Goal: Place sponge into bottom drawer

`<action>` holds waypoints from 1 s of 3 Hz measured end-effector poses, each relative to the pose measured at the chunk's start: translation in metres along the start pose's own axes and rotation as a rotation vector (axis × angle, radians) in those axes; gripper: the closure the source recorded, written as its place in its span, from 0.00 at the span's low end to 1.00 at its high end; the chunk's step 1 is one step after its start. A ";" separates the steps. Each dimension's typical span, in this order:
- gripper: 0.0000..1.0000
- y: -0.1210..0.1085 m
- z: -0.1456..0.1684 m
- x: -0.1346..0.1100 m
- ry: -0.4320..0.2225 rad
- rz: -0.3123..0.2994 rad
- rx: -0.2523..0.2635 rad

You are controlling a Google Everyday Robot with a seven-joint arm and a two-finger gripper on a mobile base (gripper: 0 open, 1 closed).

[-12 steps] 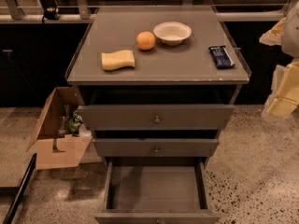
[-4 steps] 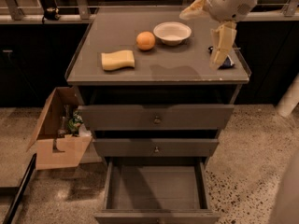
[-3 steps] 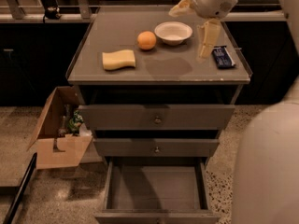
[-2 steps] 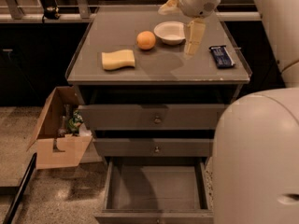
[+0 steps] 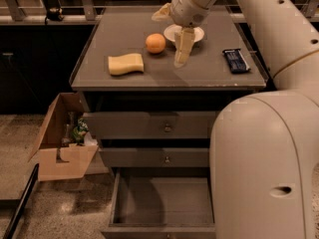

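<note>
The pale yellow sponge [image 5: 125,63] lies on the left part of the grey cabinet top [image 5: 149,76]. My gripper [image 5: 168,40] hangs above the cabinet top's middle, to the right of the sponge and beside the orange. It is open and empty; one finger [image 5: 182,48] points down in front of the bowl, the other [image 5: 161,13] sticks out to the back left. The bottom drawer [image 5: 164,200] is pulled open below, and its grey floor is bare. My arm covers the drawer's right side.
An orange [image 5: 155,43] sits right of the sponge. A white bowl [image 5: 195,32] is partly behind the gripper. A dark blue packet [image 5: 233,60] lies at the right. The two upper drawers [image 5: 167,127] are shut. An open cardboard box [image 5: 62,141] stands on the floor at the left.
My gripper has moved left across the cabinet top, from right of the blue packet to beside the orange. My arm now fills the right side of the view. The sponge has not moved.
</note>
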State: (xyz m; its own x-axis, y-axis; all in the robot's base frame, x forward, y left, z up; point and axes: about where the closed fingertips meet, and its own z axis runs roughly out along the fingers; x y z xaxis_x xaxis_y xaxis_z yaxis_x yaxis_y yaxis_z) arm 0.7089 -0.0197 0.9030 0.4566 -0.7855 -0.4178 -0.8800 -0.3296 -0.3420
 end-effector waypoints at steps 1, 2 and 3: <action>0.00 -0.002 0.001 0.004 -0.017 0.022 0.032; 0.00 -0.012 0.020 0.003 -0.056 0.002 0.026; 0.00 -0.028 0.042 0.000 -0.096 -0.028 0.015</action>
State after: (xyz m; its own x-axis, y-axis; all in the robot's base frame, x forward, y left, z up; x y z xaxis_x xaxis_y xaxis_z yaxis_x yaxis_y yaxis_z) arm 0.7388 0.0114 0.8766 0.4921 -0.7218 -0.4867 -0.8650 -0.3424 -0.3669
